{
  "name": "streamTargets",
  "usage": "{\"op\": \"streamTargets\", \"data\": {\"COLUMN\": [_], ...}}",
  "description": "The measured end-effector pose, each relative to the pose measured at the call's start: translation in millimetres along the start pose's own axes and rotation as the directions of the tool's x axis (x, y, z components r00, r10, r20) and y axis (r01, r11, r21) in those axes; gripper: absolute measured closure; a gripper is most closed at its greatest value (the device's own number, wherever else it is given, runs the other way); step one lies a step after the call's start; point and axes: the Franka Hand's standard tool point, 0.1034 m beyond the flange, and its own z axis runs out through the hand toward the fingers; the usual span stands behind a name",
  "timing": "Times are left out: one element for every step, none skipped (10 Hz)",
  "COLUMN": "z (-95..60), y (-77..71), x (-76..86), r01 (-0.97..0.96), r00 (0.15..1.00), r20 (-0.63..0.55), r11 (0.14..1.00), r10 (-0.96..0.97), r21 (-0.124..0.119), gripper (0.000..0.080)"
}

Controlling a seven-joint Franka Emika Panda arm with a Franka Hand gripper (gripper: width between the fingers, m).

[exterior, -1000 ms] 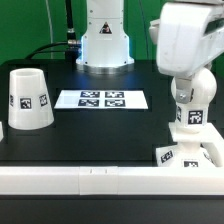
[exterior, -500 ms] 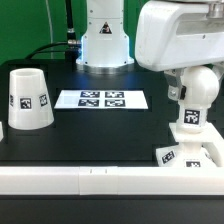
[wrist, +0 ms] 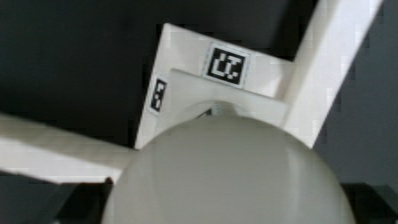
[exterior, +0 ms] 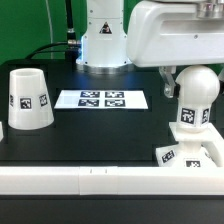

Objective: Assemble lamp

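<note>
The white rounded bulb [exterior: 192, 100] stands upright on the flat square base [exterior: 172, 155] at the exterior view's right, near the front rail. The large cone shade [exterior: 29, 98] stands apart at the exterior view's left. The arm's bulky white wrist hangs over the bulb and covers part of the gripper. In the wrist view the bulb [wrist: 222, 170] fills the near part of the picture, with the tagged base [wrist: 205, 75] beyond it. A finger shows beside the bulb, but I cannot tell whether the gripper holds the bulb.
The marker board [exterior: 101, 99] lies flat mid-table. The robot's pedestal [exterior: 104, 40] stands at the back. A white rail [exterior: 90, 178] runs along the table's front edge, close to the base.
The arm's upper white body has swung toward the exterior view's left above the bulb. More of the bulb's rounded top shows now. The bulb has turned on the base; base and shade stay in place.
</note>
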Motion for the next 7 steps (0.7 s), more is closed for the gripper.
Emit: {"op": "streamTargets", "data": {"z": [0.5,1.0,1.3,1.7,1.7,1.8,1.8], "y": [0.5,1.3,1.6,1.1,0.3,-0.6,-0.9], "x": [-1.9,-2.3,-2.2,-1.9,-1.9,-2.0,-2.0], "r01": [-0.084,-0.184,-0.291,-0.379,-0.45,-0.55,-0.596], "r00": [0.996,0.983,0.957,0.925,0.893,0.835,0.802], "r20": [0.014,0.024,0.034,0.039,0.042,0.047,0.05], "r11": [0.996,0.982,0.956,0.924,0.892,0.834,0.802], "r10": [0.084,0.183,0.289,0.378,0.449,0.548,0.595], "r21": [0.018,0.033,0.044,0.043,0.04,0.036,0.034], "gripper": [0.022,0.022,0.022,0.022,0.022,0.022,0.022]}}
